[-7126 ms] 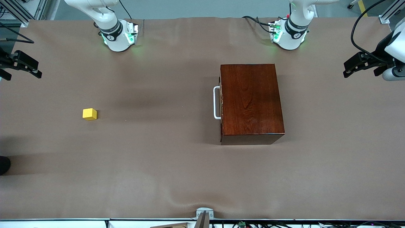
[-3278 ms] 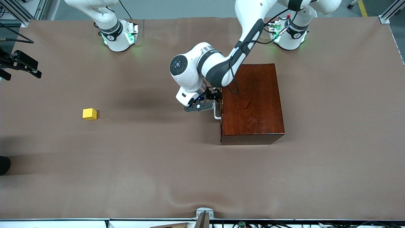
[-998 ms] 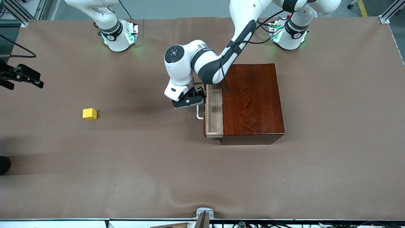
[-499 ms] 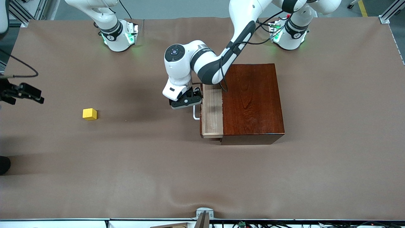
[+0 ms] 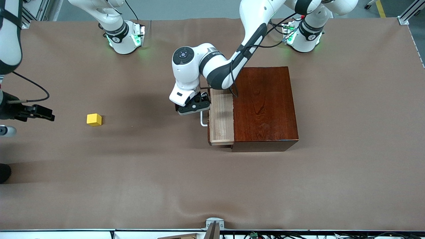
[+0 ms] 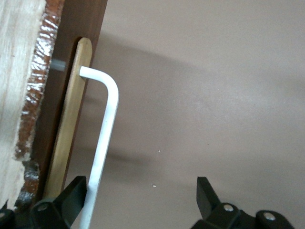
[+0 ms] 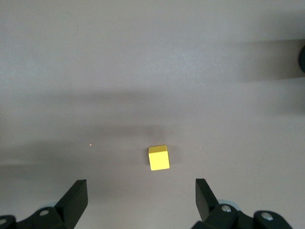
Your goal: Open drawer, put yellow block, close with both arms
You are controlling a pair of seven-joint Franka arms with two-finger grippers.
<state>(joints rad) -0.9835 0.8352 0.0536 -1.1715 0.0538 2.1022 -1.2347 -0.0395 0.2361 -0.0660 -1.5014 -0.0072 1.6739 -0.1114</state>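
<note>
Drawer [image 5: 220,119]: now partly drawn out of the wooden box [image 5: 264,108], pale tray exposed.
Left gripper [image 5: 195,107]: has come from the desk's edge to the handle [image 5: 202,119].
Right gripper [image 5: 36,113]: has moved nearer the yellow block [image 5: 94,119].

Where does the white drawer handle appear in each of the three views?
Front view: the white handle sticks out from the drawer front, under the left claw.
Left wrist view: handle beside the drawer front, between the open claw fingers.
Right wrist view: not in it.
Shared landmark: the drawer front.
</note>
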